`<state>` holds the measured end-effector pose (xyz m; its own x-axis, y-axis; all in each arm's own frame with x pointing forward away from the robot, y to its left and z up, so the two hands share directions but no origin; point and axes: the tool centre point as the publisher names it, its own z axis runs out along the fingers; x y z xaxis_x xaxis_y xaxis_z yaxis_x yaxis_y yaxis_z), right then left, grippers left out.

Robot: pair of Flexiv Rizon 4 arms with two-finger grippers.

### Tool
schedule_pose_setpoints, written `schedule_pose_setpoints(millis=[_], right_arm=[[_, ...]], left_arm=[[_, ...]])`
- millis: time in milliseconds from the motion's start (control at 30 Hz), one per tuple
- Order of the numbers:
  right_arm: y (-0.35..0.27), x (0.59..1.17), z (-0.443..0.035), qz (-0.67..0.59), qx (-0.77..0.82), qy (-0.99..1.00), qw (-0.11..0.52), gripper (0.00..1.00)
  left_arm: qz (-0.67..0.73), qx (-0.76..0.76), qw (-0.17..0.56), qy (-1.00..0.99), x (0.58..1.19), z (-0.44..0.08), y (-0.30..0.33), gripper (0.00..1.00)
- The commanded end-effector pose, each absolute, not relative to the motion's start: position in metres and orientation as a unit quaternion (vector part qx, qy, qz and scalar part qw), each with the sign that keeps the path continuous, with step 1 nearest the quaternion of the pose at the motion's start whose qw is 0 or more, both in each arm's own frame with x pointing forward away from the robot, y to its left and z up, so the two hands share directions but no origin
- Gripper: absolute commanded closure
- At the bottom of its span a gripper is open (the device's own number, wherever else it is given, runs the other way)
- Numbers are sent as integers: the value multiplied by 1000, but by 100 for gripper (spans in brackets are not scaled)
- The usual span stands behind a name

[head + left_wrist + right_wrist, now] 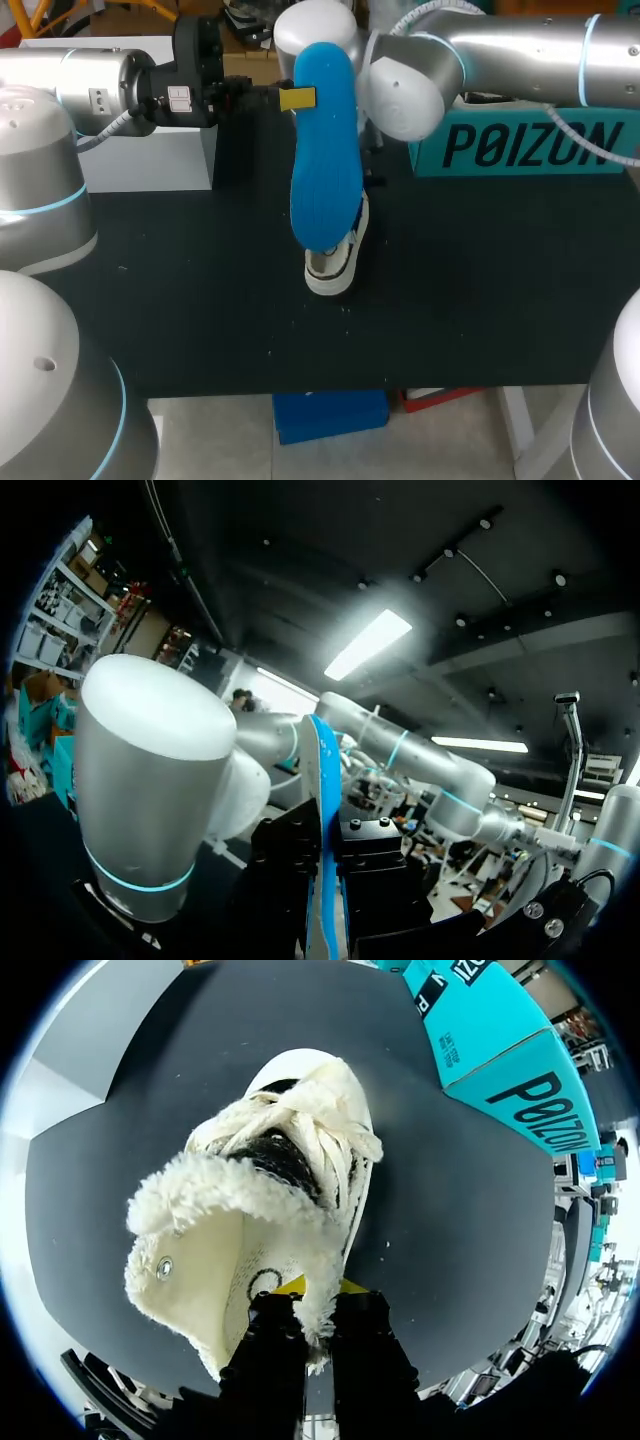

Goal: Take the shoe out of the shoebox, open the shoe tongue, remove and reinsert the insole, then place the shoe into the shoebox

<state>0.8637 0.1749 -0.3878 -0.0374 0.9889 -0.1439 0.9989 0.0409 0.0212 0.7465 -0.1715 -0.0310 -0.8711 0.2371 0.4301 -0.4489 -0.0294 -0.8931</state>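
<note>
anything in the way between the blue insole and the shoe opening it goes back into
Nothing visible. The insole hangs from the left tool over the shoe, whose mouth gapes open; the right tool pinches only its collar edge.

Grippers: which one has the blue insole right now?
The left gripper: it pinches the blue insole and holds it up above the table. The right gripper instead clamps the fleecy collar of the white shoe.
</note>
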Motion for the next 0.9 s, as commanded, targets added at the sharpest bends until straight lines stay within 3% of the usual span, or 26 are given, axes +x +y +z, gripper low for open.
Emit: schedule_pose_setpoints(millis=[33,67,467,900], right_arm=[[170,861,-388,-41,700,711,52,57],[169,860,-388,-40,704,707,47,0],[151,855,-365,15,737,676,-21,0],[120,849,-316,230,728,627,-155,0]], left_arm=[[713,81,239,-654,746,-32,-173,100],[713,81,239,-654,746,-32,-173,100],[713,81,239,-654,746,-32,-173,100],[713,81,239,-654,746,-32,-173,100]])
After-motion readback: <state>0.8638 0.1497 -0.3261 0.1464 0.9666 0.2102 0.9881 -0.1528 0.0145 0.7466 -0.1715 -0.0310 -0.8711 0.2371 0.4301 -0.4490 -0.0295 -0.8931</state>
